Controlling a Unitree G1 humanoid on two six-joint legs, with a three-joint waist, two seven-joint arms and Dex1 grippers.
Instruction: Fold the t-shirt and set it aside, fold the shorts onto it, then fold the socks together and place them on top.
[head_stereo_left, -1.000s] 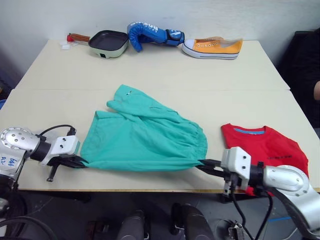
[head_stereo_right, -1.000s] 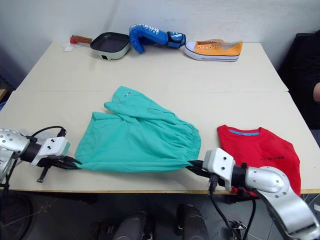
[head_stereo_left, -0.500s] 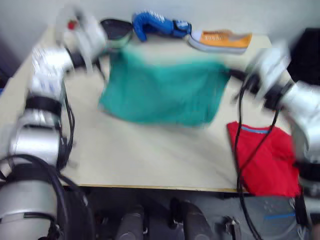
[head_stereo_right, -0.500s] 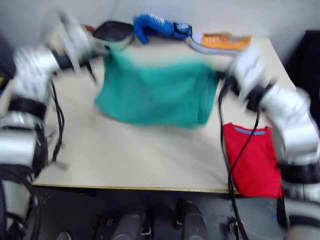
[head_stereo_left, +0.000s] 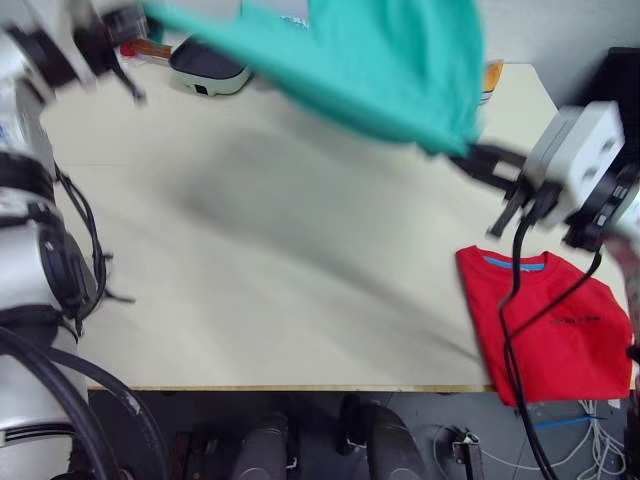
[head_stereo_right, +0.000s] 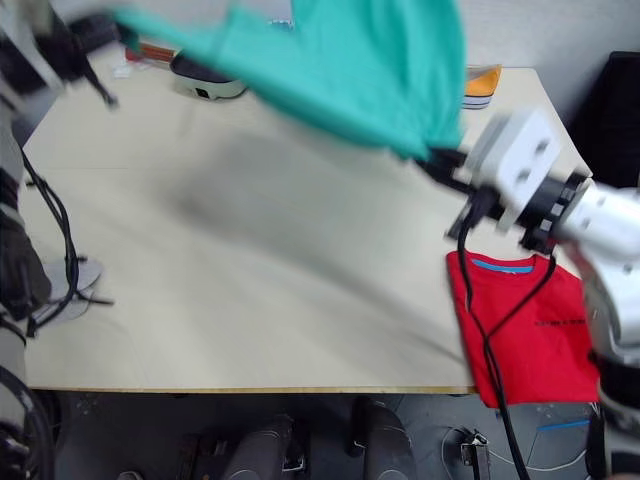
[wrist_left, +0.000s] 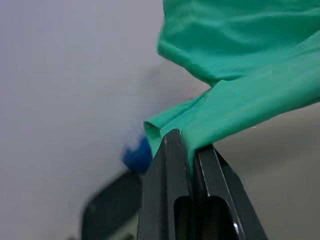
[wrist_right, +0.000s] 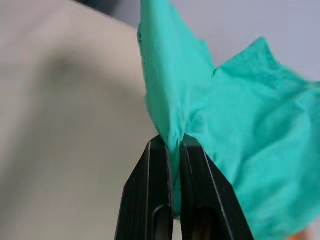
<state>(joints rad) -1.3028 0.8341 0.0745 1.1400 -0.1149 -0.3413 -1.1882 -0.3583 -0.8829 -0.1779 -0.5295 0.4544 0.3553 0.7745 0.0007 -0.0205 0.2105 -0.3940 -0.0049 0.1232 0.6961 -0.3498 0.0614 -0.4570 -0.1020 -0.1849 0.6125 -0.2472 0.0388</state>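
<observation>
The teal-green shorts (head_stereo_left: 380, 60) hang stretched in the air over the far half of the table, blurred by motion. My left gripper (wrist_left: 187, 145) is shut on one corner of them, high at the far left. At the right, my right gripper (head_stereo_left: 466, 155) is shut on the other corner, seen close up in the right wrist view (wrist_right: 172, 142). The red t-shirt (head_stereo_left: 550, 325) lies folded near the table's front right corner, below my right arm. The socks are partly in view at the table's left edge, behind my left arm's cables.
A dark pan (head_stereo_left: 205, 68) sits at the table's far left edge, with a blue glove (wrist_left: 136, 155) beside it. Part of an orange shoe (head_stereo_left: 492, 75) shows at the far right behind the shorts. The beige table (head_stereo_left: 270, 260) is bare beneath the cloth.
Both arms have swung the shorts up from the table's front edge, first over the middle, now high above the far side. The t-shirt has stayed put.
</observation>
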